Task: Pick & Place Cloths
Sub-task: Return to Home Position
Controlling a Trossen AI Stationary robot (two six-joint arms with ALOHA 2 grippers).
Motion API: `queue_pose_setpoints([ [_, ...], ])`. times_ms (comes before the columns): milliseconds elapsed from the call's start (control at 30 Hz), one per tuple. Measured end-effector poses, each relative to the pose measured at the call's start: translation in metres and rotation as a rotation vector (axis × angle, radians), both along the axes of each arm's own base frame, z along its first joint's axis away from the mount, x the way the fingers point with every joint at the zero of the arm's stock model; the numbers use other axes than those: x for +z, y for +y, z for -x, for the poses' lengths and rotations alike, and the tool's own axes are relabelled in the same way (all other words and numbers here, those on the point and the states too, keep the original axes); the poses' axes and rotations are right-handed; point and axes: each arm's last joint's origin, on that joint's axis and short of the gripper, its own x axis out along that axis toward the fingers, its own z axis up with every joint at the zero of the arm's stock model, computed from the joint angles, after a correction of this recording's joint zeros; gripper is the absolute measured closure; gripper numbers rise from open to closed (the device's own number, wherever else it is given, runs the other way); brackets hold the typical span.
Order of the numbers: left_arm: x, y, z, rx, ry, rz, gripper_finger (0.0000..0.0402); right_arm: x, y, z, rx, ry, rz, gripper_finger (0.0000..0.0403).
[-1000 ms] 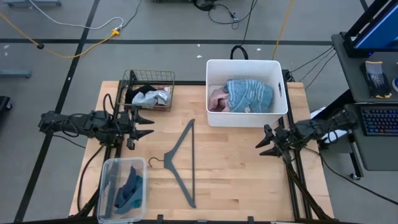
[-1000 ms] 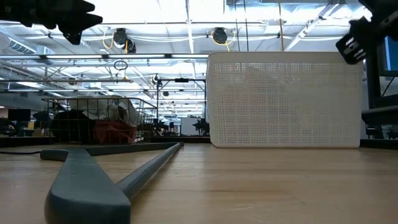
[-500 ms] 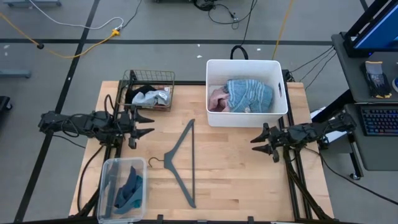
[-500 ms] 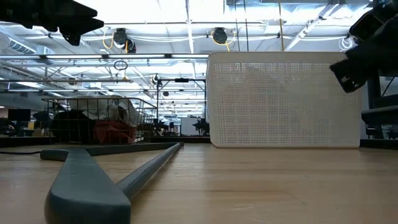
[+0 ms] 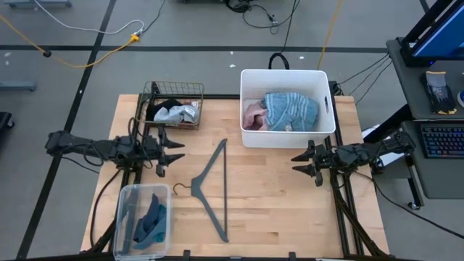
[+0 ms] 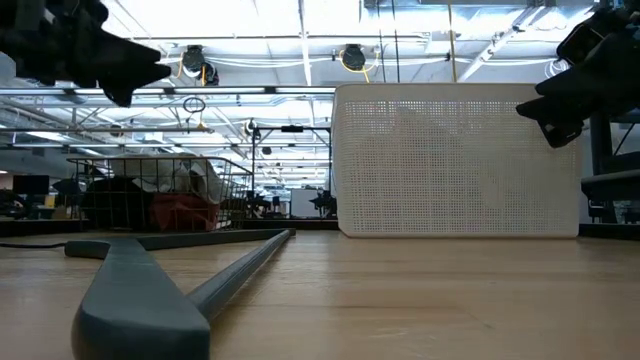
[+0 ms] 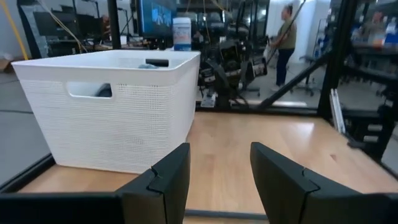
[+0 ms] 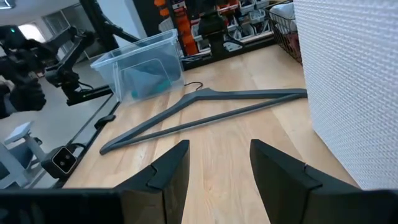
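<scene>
Both the left gripper and right gripper have edged inward, empty.

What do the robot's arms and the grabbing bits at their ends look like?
The left arm and right arm are slim, dark and jointed, built of black segments. The left tool and right tool each end in two pointed black fingers, flat-faced and wedge-shaped up close. I see no markings.

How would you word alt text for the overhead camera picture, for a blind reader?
The left end effector and right end effector hover open above a wooden table bearing a grey hanger, white bin of cloths, wire basket and clear tub.
</scene>
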Motion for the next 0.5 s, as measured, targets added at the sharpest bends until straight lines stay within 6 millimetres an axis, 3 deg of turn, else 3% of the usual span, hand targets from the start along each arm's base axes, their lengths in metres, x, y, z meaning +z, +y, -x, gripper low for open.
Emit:
queue_pose_setpoints([
  [200, -0.025, 0.000, 0.000, -0.001, -0.060, 0.030, 0.0231, -0.001, 0.000, 0.000, 0.001, 0.006, 0.005, 0.0241],
  [500, -0.027, 0.000, 0.000, -0.008, -0.037, 0.022, 0.0231, -0.001, 0.000, 0.000, 0.050, -0.006, 0.236, 0.0241],
])
